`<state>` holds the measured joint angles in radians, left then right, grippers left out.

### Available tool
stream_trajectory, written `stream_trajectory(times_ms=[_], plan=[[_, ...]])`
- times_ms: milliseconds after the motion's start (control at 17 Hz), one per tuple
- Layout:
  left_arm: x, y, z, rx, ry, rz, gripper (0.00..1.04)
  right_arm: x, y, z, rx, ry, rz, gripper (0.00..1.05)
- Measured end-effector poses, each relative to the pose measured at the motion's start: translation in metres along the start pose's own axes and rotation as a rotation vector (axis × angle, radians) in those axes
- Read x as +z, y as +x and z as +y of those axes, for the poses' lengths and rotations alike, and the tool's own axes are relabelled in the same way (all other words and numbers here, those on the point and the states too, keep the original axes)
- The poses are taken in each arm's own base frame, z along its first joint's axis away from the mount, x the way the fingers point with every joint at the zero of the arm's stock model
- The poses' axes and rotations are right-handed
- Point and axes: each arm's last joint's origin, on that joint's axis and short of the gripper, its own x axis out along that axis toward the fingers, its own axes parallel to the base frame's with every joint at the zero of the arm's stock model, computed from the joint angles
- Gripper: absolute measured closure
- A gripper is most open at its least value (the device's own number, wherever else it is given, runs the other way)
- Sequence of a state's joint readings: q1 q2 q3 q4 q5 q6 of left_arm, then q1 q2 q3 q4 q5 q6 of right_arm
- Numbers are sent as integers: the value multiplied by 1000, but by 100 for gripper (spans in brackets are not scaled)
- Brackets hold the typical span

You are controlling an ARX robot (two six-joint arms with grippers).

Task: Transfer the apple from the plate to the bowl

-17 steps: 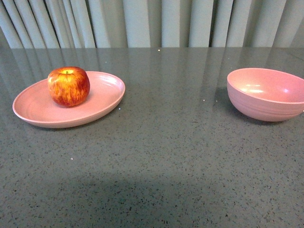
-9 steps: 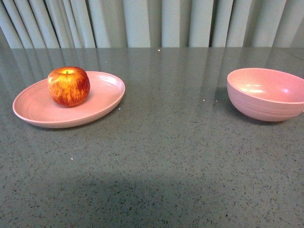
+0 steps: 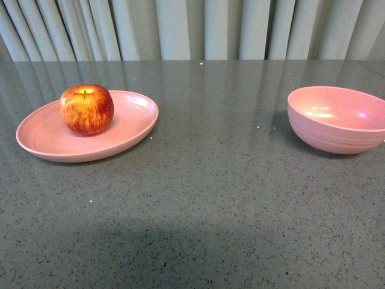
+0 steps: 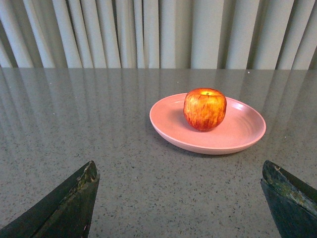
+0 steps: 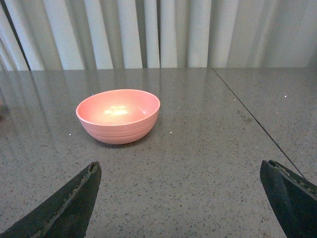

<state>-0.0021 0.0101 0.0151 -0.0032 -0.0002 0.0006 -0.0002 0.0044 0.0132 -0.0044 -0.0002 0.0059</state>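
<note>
The red apple (image 3: 86, 109) with yellow streaks sits upright on the shallow oval pink plate (image 3: 42, 141) at the left of the front view. The deep pink bowl (image 3: 337, 119) stands empty at the right. Neither gripper shows in the front view. In the left wrist view my left gripper (image 4: 181, 171) is open and empty, well short of the plate (image 4: 237, 136) and the apple (image 4: 204, 109). In the right wrist view my right gripper (image 5: 181, 171) is open and empty, well short of the bowl (image 5: 119, 116).
The grey speckled table (image 3: 204, 198) runs to a pleated pale curtain (image 3: 192, 27) at the back. A thin seam (image 5: 250, 116) crosses the tabletop beside the bowl in the right wrist view.
</note>
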Motion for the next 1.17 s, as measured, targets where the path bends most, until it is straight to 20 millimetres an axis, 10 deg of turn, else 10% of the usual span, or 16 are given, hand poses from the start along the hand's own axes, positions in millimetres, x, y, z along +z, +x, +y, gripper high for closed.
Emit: stream_trajectory(times_ms=[997, 1173], plan=[[0, 0, 0, 0, 0, 0, 7, -2, 2, 1, 38, 112, 193, 7], [0, 0, 0, 0, 0, 0, 7, 49, 9, 0, 48, 183, 54, 7]])
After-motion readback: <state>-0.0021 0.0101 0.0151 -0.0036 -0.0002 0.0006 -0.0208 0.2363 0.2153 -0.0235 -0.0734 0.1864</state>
